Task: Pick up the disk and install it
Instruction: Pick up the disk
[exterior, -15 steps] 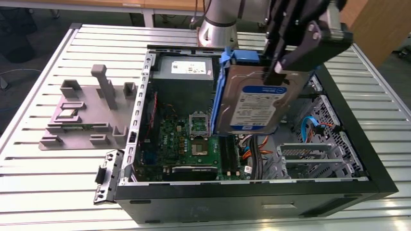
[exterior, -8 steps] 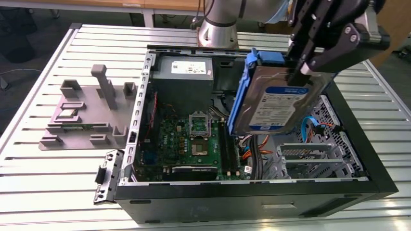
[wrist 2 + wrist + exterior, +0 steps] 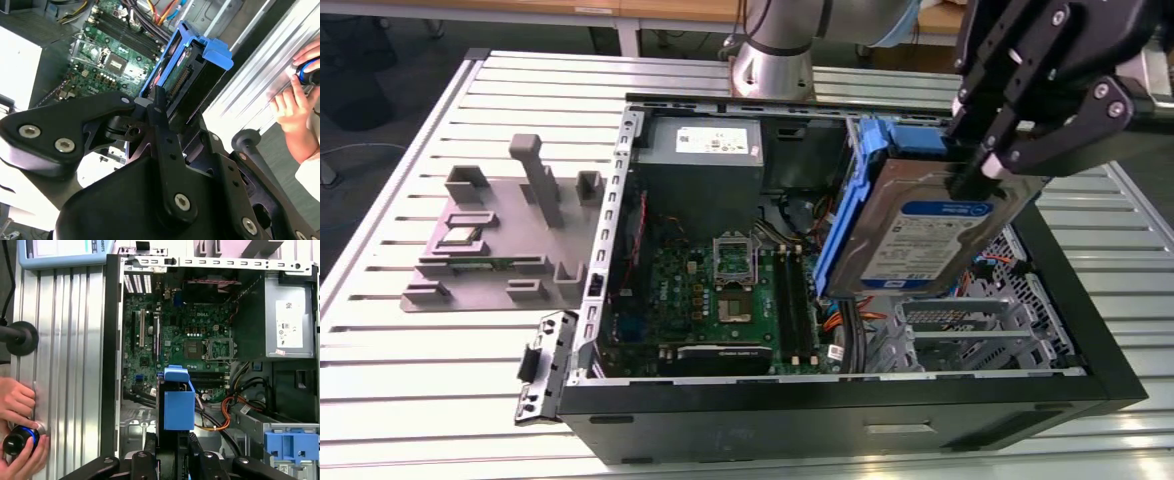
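- Blue plastic framing the silver disk (image 3: 914, 235), label side facing the exterior view; hangs in the air above the open computer case (image 3: 854, 385), touching nothing but the fingers (image 3: 159, 112).
- Pinched at its upper end by the gripper (image 3: 970, 170): black fingers pressed against the two broad faces, clamping the disk edge-on in the second wrist view.
- Runs lengthwise down and away from the fingers, long axis steeply tilted, lower end leaning toward the exterior view's left, over the gap between the motherboard (image 3: 720, 290) and the metal drive cage (image 3: 961, 330).
- Lies nearer the drive cage than the grey power supply (image 3: 700, 150), well apart from that box.
- In the first wrist view, looks straight down along the disk: blue end cap foremost, motherboard and orange cables (image 3: 227, 412) beneath, a fixed blue bracket (image 3: 290, 445) off to one side and apart from the disk.
- Judged from this: lifted already, not yet seated in any bay.
- Outside the case, on the slatted table (image 3: 400, 380): a grey holder (image 3: 494, 240) with small parts, well apart from the gripper.
- At the table edge in both wrist views, a person's hand (image 3: 20, 405) resting on a round knob (image 3: 15, 440).
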`<action>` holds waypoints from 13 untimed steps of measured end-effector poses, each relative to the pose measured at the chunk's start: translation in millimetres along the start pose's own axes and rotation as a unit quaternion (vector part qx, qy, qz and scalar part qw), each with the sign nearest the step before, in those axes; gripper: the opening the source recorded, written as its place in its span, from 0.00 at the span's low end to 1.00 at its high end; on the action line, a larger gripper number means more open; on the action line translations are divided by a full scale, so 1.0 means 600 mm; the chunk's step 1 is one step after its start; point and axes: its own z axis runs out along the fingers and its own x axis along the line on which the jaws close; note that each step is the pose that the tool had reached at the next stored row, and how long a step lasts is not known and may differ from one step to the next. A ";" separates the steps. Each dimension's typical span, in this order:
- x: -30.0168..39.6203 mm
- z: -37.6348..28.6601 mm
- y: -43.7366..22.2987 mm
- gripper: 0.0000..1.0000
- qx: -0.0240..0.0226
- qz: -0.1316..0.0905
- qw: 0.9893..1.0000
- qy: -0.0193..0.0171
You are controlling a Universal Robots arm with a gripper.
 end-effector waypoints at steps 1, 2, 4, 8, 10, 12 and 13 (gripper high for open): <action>0.004 0.000 -0.002 0.35 0.000 0.000 1.000 0.000; 0.007 0.000 -0.003 0.35 0.000 0.000 1.000 0.000; 0.013 0.000 -0.007 0.35 0.000 0.000 1.000 0.000; 0.020 -0.001 -0.022 0.35 0.000 0.000 1.000 0.001; 0.022 -0.002 -0.034 0.35 0.000 0.000 1.000 0.001; 0.022 -0.002 -0.048 0.35 0.000 0.000 1.000 0.001; 0.023 -0.002 -0.054 0.35 0.000 0.000 1.000 0.001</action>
